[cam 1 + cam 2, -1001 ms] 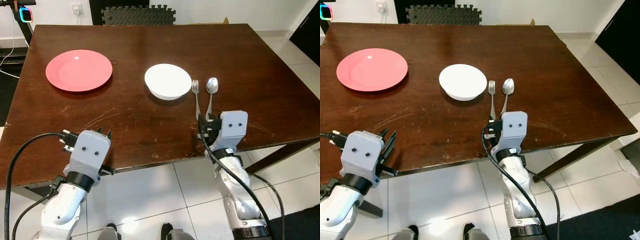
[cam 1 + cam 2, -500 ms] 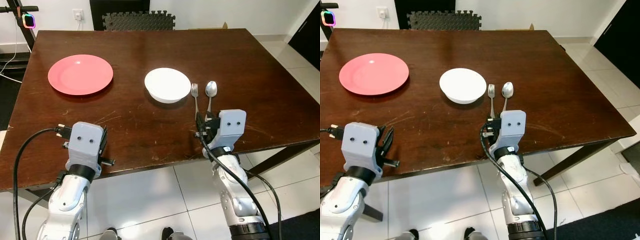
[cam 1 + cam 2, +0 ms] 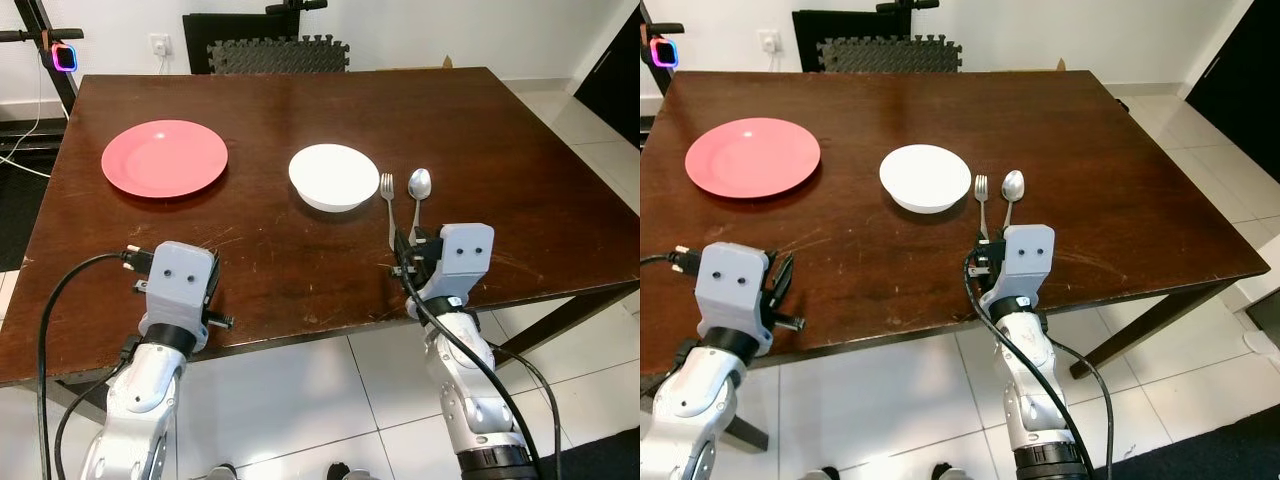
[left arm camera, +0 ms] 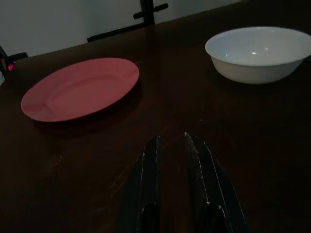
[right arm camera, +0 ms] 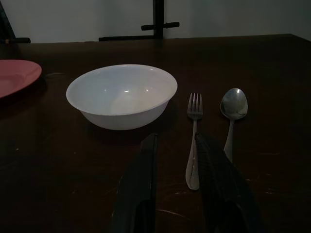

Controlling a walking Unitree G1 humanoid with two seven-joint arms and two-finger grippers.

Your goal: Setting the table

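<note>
A dark brown wooden table [image 3: 300, 110] stands on pale floor tiles, with a white wall and black foam mats [image 3: 278, 53] behind its far edge. On it, at about ten o'clock from me, lies a pink plate [image 3: 164, 158]. Near the middle, at about twelve o'clock, sits a white bowl [image 3: 334, 176], and just beside it toward one o'clock lie a fork [image 3: 390, 205] and a spoon [image 3: 419, 194], side by side with their handles pointing toward me, close together but not touching.

My right gripper [image 5: 176, 145] rests low over the near edge of the table, right at the handle ends of the fork and spoon. Its two black fingers [image 5: 141, 184] stand a narrow gap apart and have nothing between them; the fork's handle lies just ahead of that gap.

My left gripper [image 4: 171, 145] sits over the near edge at about eight o'clock, well apart from the plate. Its fingers [image 4: 146, 179] are nearly together, with only a slim slit between them, and they grip nothing.
</note>
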